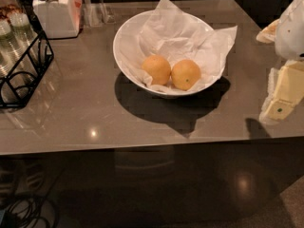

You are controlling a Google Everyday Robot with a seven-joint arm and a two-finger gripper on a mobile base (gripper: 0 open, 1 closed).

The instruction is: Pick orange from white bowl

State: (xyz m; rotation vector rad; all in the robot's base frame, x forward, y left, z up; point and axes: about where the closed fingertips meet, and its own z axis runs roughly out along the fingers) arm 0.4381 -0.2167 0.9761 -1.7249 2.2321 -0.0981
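Observation:
The white bowl [124,42] stands in the middle of the grey table, lined with crumpled white paper [180,32]. Two fruits lie side by side at its front. The orange [185,74], on the right, is yellow-orange with a tiny dark speck. A near-identical fruit [156,69] lies just left of it, touching or nearly so. My gripper [278,109] hangs at the right edge of the view, above the table's right side. It is well to the right of the bowl, apart from it, and holds nothing that I can see.
A white lidded jar [56,13] stands at the back left. A black wire rack [23,75] with bottles sits at the left edge. The table's front edge [142,148] runs across the view, with cables [28,208] on the floor below.

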